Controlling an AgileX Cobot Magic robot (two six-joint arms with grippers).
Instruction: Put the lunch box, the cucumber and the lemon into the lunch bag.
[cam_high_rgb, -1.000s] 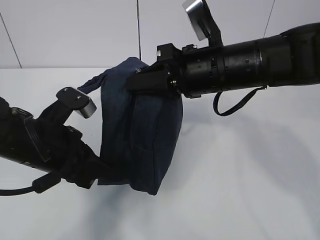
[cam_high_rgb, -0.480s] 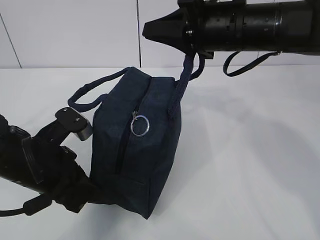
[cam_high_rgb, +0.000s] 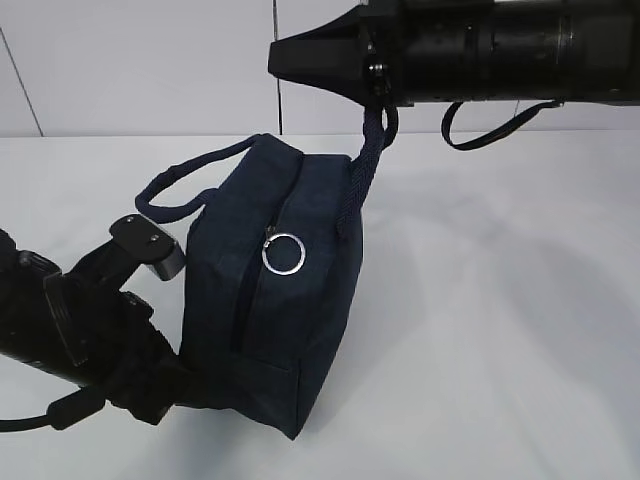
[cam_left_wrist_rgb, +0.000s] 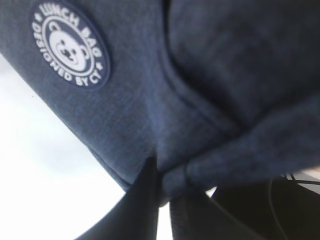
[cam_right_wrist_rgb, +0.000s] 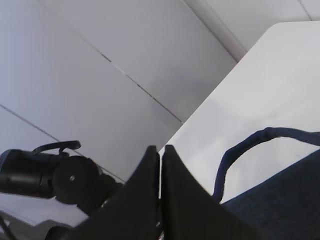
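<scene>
On the white tabletop (cam_high_rgb: 500, 300) stands the zipped lunch bag (cam_high_rgb: 290, 300). The right claw (cam_high_rgb: 285, 58), above it, is clenched with the handle (cam_high_rgb: 368, 160) hanging beneath; the left claw (cam_left_wrist_rgb: 162, 190) pinches its lower corner.

White table (cam_high_rgb: 500, 330), navy lunch bag (cam_high_rgb: 290, 300) standing on it, zipped shut

Bag: the lunch bag (cam_high_rgb: 290, 300) stood on the white bench (cam_high_rgb: 500, 300), tilted, its zipper closed.
Zipper pull: a silver ring (cam_high_rgb: 283, 252) hung against the side facing the camera.
Handles: one loop (cam_high_rgb: 366, 160) ran taut up to the right gripper (cam_high_rgb: 285, 58); the other (cam_high_rgb: 185, 185) drooped to the left.
Right gripper: above the bag, jaws closed to a point.
Left gripper: its arm (cam_high_rgb: 80, 325) reached the bag's lower left corner; jaws hidden behind the fabric.
</scene>
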